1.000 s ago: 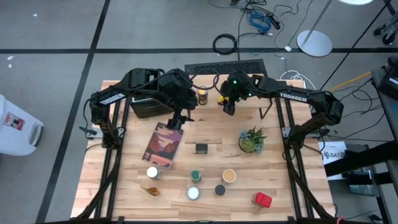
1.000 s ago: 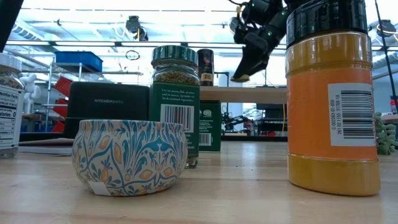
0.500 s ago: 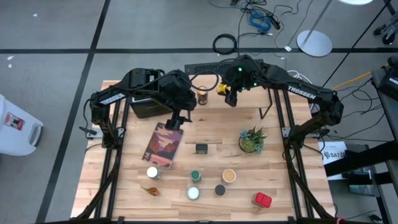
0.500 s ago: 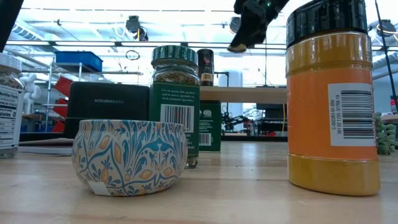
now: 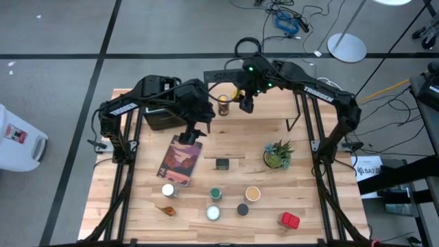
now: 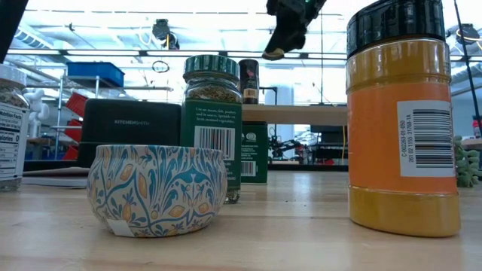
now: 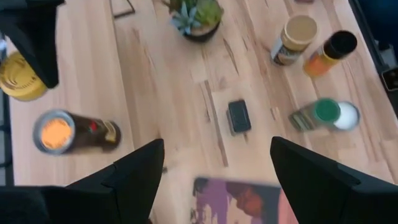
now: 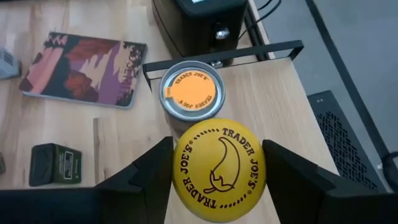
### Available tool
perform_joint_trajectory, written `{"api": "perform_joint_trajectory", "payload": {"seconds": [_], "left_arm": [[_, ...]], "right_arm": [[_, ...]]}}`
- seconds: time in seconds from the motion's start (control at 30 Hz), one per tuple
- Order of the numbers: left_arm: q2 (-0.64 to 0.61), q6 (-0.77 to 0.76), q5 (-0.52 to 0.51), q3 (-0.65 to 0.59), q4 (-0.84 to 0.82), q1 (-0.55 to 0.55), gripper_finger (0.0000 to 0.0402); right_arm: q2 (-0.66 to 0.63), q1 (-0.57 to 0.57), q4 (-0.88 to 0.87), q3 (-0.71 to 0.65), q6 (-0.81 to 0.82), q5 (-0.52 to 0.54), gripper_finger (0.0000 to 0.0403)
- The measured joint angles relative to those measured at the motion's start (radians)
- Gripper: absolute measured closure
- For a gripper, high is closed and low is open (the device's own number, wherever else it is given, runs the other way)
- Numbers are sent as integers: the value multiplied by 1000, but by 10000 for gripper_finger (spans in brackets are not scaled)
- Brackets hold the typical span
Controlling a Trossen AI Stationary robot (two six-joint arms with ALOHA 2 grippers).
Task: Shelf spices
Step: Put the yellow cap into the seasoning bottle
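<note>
Since a second ago, right gripper (image 5: 245, 103) carried yellow-lidded jar (image 8: 219, 168) shelfward.

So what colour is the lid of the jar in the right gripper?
Yellow lid with a black printed logo, clearest in the right wrist view.

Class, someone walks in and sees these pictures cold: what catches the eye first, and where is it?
First, the yellow-lidded jar gripped in the right gripper, held above the shelf at the table's far edge, beside an orange-topped jar already standing there. Next, the unshelved spices clustered near the table's front edge.
</note>
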Motion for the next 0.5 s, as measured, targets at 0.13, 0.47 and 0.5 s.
{"api": "perform_joint_trajectory", "payload": {"seconds": [0.13,0.47,0.5], "left_arm": [[-7,-20,0,0,-43,-1,98],[-84,-77,-15,0,-42,-18,98],[-94,-88,-19,0,-41,-19,98]], "right_arm": [[72,4,-56,106,-23,0,197],[201,11,-175,300,-68,-4,197],[211,11,-186,310,-70,-14,197]]}}
